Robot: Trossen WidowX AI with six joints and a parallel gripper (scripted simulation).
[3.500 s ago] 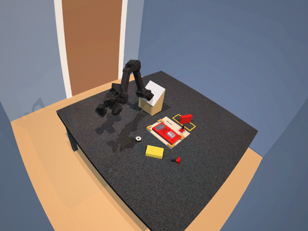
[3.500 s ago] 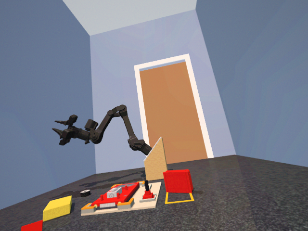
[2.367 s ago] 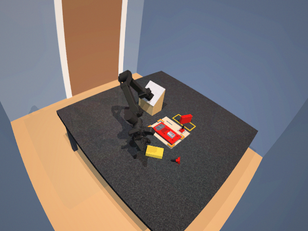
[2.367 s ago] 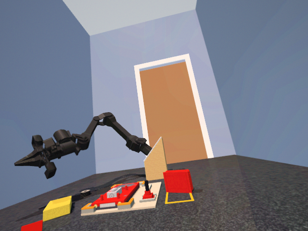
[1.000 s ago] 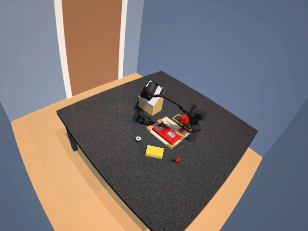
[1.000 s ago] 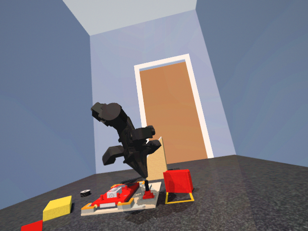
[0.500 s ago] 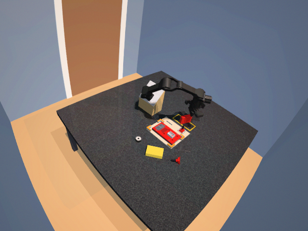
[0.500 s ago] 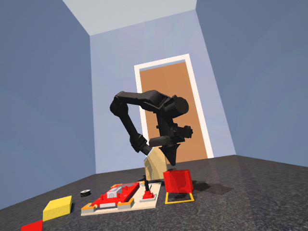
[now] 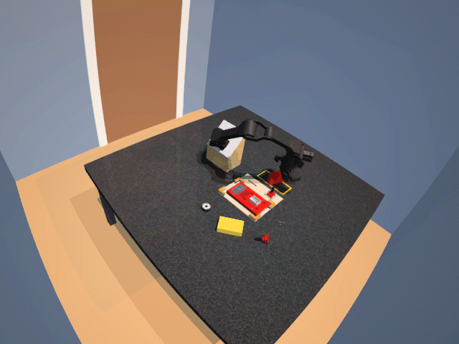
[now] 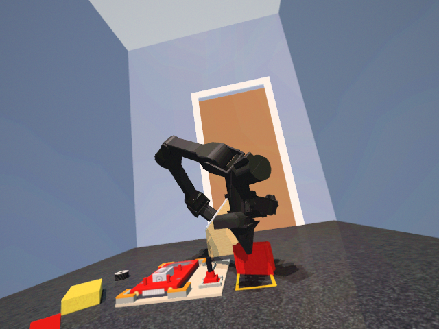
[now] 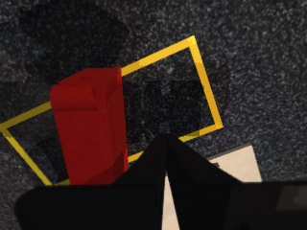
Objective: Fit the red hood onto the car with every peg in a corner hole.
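Observation:
The red hood [image 9: 275,178] [image 10: 256,261] [image 11: 88,129] stands at one side of a yellow outlined rectangle [image 9: 264,173] [image 10: 255,286] [image 11: 203,81] on the table. My gripper [image 9: 288,174] [image 10: 248,250] [image 11: 164,140] is shut and empty. Its fingertips point down close beside the hood's upper edge; in the wrist view the hood is left of the fingers. The red car chassis [image 9: 244,194] [image 10: 177,272] with its grey engine block [image 9: 254,200] [image 10: 161,274] sits in the beige jig board [image 9: 261,186] [image 10: 212,287], left of the hood.
A red-based post [image 9: 271,192] [image 10: 210,275] stands on the jig's near corner by the outline. A tan wedge box [image 9: 226,153] [image 10: 217,242] stands behind. A yellow block [image 9: 230,225] [image 10: 81,295], a small wheel [image 9: 206,206] [image 10: 121,274] and a small red part [image 9: 265,239] lie on the table.

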